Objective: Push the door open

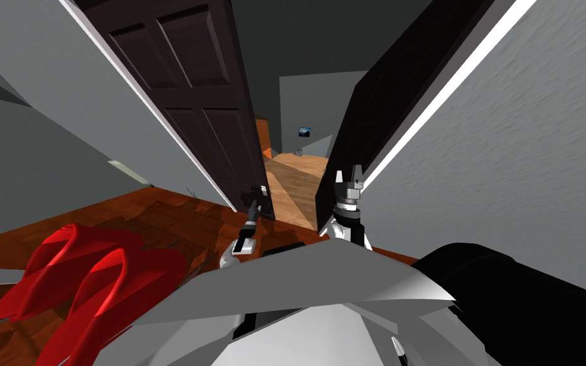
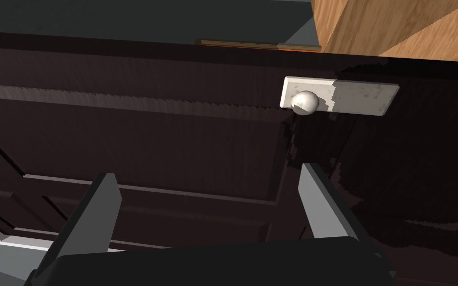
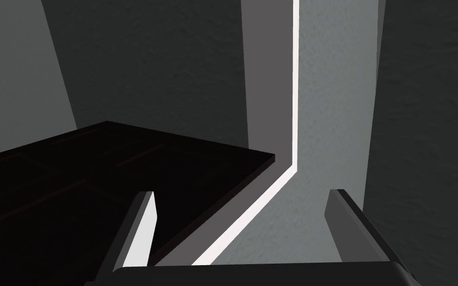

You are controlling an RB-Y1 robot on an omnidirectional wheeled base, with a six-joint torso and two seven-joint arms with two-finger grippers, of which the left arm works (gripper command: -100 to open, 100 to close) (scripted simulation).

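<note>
A dark panelled door (image 1: 196,95) stands partly open on my left, and a second dark leaf (image 1: 400,95) slants on my right. Between them a gap shows a wooden floor (image 1: 295,184). My left gripper (image 1: 255,194) is at the panelled door's free edge, open and holding nothing. Its wrist view shows the door face (image 2: 173,144) close ahead of the left gripper (image 2: 208,183), with a white round knob (image 2: 305,102) on a pale plate (image 2: 367,98) a little beyond one fingertip (image 2: 308,171). My right gripper (image 1: 353,175) is raised beside the right leaf, and this right gripper (image 3: 243,198) is open and empty.
Grey walls (image 1: 527,127) with white trim (image 1: 450,82) flank the doorway. A red object (image 1: 95,273) lies on the reddish wooden floor at my lower left. A black rounded shape (image 1: 527,305) sits at my lower right. A small picture (image 1: 304,132) hangs on the far wall.
</note>
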